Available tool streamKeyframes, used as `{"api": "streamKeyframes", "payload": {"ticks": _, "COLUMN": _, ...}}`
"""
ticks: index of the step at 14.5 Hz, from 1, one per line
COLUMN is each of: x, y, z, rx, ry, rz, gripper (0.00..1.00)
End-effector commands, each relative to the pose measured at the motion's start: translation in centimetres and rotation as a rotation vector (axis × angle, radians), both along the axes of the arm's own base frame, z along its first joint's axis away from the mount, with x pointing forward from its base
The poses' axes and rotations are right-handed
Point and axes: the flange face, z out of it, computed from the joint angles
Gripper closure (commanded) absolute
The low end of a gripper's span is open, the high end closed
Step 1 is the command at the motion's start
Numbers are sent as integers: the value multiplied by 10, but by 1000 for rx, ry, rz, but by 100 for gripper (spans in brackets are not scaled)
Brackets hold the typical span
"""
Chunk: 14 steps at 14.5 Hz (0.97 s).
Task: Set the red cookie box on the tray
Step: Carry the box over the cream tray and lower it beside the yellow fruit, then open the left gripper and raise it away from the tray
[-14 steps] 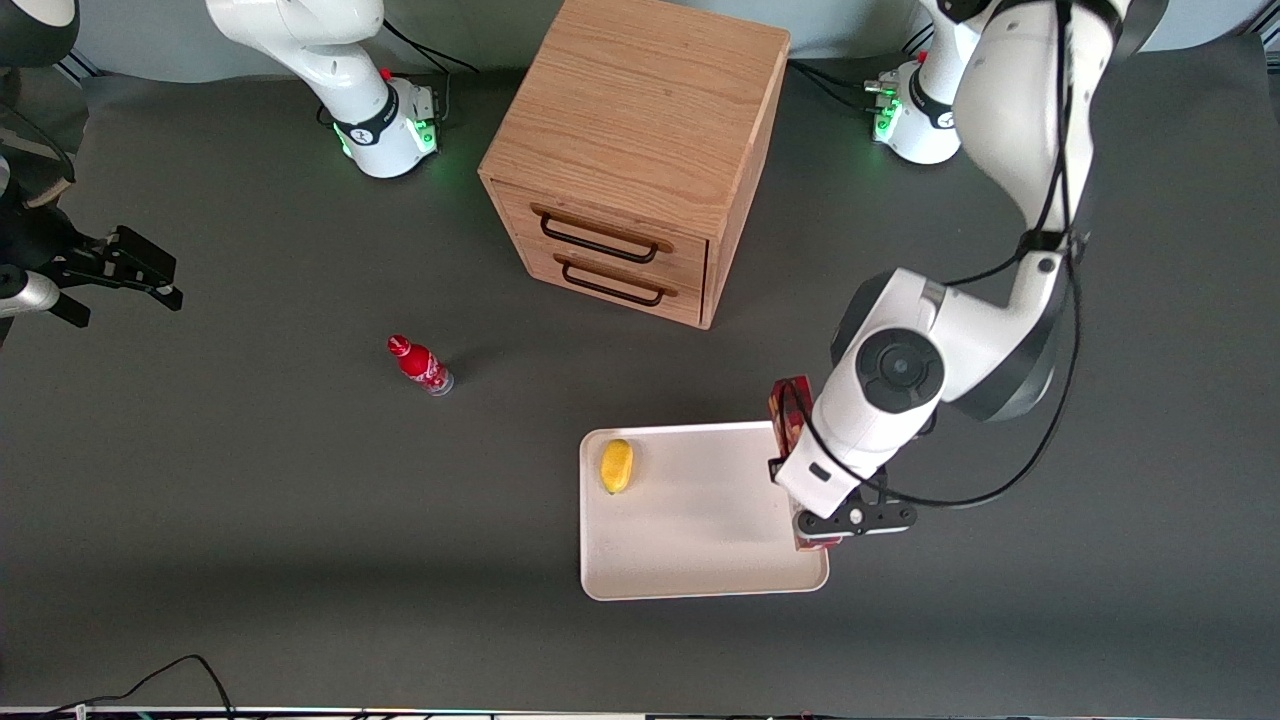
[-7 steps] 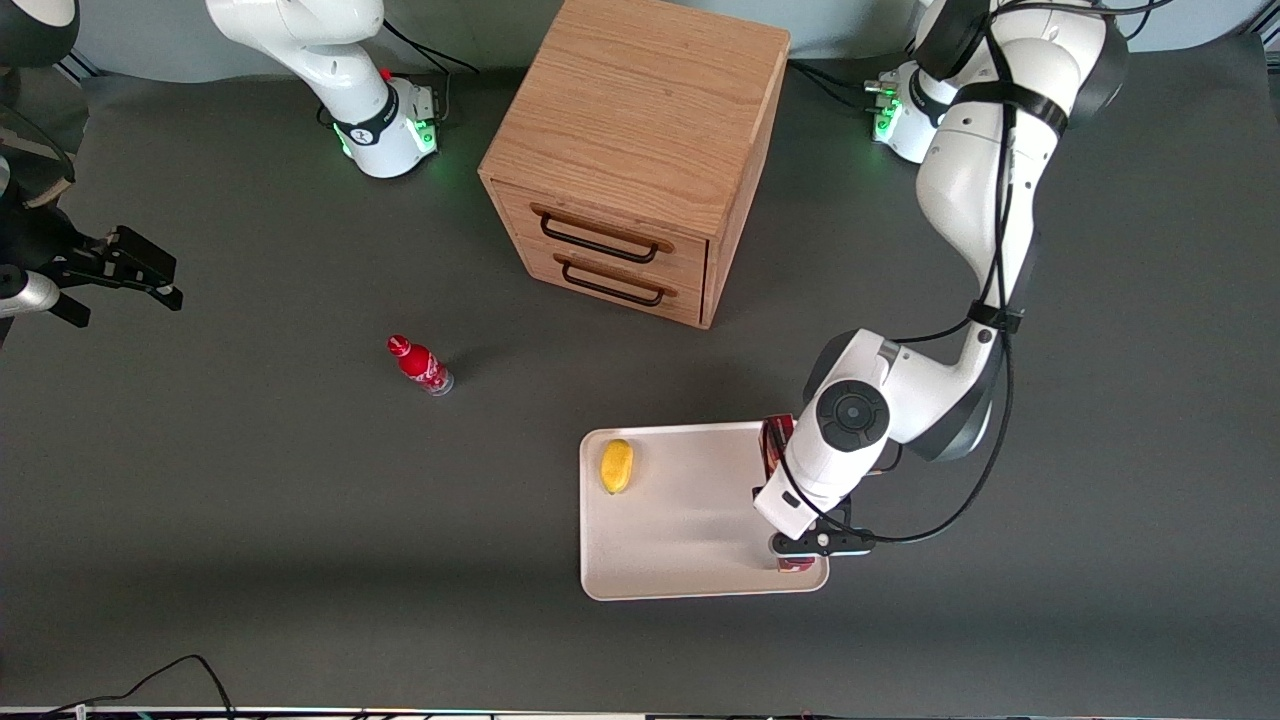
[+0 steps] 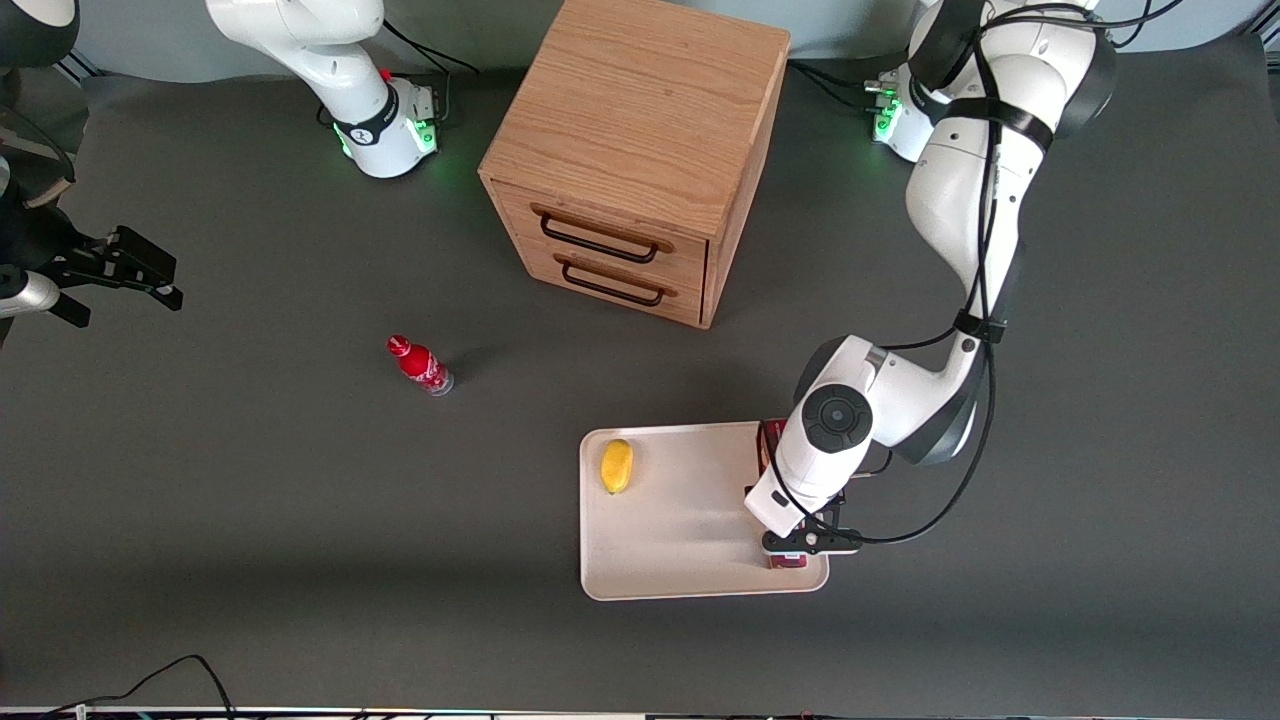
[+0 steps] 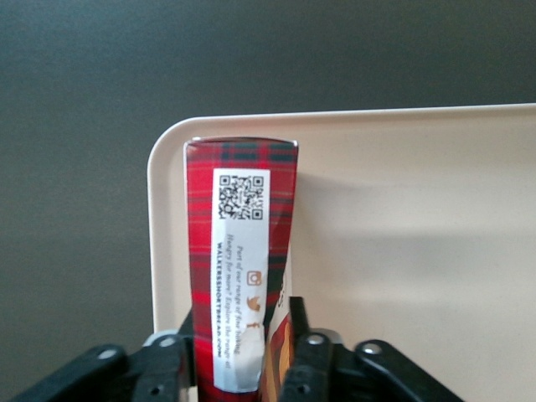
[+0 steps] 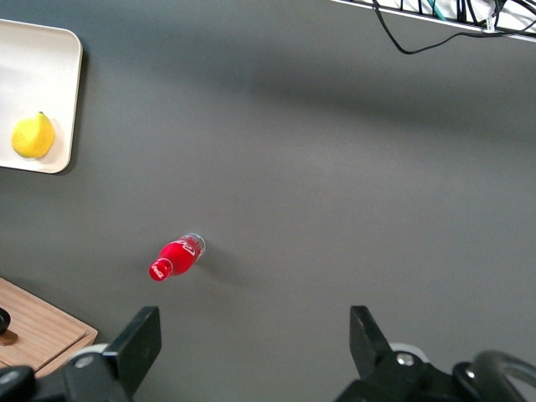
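**Box set down inside tray edge**

Front view: we see the gripper (image 3: 806,541) low over the tray (image 3: 680,560), at the tray's rim toward the working arm's end. The red cookie box (image 3: 767,445) lies along that rim, mostly hidden under the wrist. A lemon (image 3: 616,466) sits on the tray, well apart from the box.

Left wrist view: the fingers (image 4: 295,322) are opening at the box's long sides; the box's end sits in the tray's rounded corner.

Right wrist view: we note a red bottle (image 5: 177,257) off the tray.

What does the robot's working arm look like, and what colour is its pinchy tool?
The left arm is smooth, rounded white shells with dark grey bands at the joints and a round dark cap on the wrist. Thin black cables loop along it. Its base glows green. The tool is black, with silver screws.
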Motion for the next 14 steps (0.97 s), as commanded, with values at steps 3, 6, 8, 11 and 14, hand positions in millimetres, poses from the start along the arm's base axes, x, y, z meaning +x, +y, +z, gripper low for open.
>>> {"api": "streamKeyframes", "payload": {"ticks": 3, "x": 5, "y": 35, "z": 75, "rx": 76, "ry": 13, "rz": 51, "gripper": 0}}
{"api": "streamKeyframes", "payload": {"ticks": 6, "x": -1, "y": 102, "z": 175, "rx": 106, "ry": 83, "rz": 16, "gripper": 0}}
{"api": "streamKeyframes", "payload": {"ticks": 8, "x": -13, "y": 153, "z": 226, "rx": 79, "ry": 165, "rz": -39, "gripper": 0}}
{"api": "streamKeyframes", "payload": {"ticks": 11, "x": -36, "y": 218, "z": 295, "rx": 49, "ry": 206, "rz": -107, "gripper": 0}}
{"api": "streamKeyframes", "payload": {"ticks": 14, "x": -65, "y": 278, "z": 351, "rx": 8, "ry": 230, "rz": -154, "gripper": 0}}
